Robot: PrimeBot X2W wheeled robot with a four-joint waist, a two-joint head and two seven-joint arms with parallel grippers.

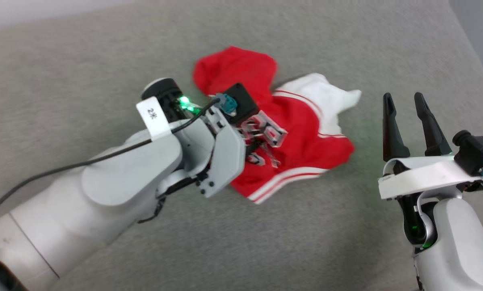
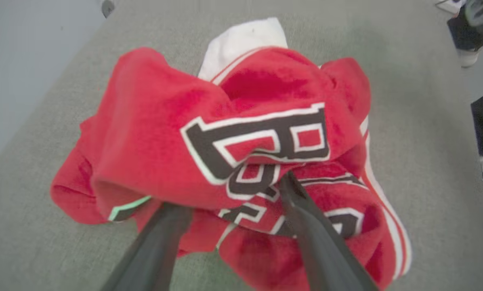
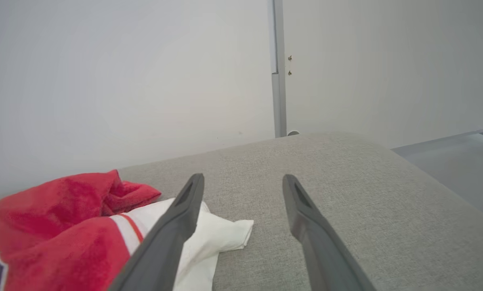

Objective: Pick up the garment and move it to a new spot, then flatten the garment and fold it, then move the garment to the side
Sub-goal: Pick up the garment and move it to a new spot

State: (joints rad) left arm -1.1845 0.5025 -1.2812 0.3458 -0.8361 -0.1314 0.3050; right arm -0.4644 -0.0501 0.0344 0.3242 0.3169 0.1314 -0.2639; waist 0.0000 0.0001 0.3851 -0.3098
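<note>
- Left gripper [image 2: 229,192]: the two long dark fingers stand apart, with one tip in bunched cloth under a fold bearing black, white-outlined lettering.
- Red basketball-jersey garment [image 1: 302,133] with white sleeves and striped trim: it lies crumpled near the middle of the grey woven-fabric surface [image 1: 104,60], between the two grippers.
- Right gripper [image 1: 405,99]: the dark fingers stand apart and hold nothing, near the white sleeve [image 1: 326,95] but clear of it.

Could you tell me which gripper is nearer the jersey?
Left. The left gripper is open, one tip in the folds of the jersey; the right gripper stands open beside it, not touching.
</note>
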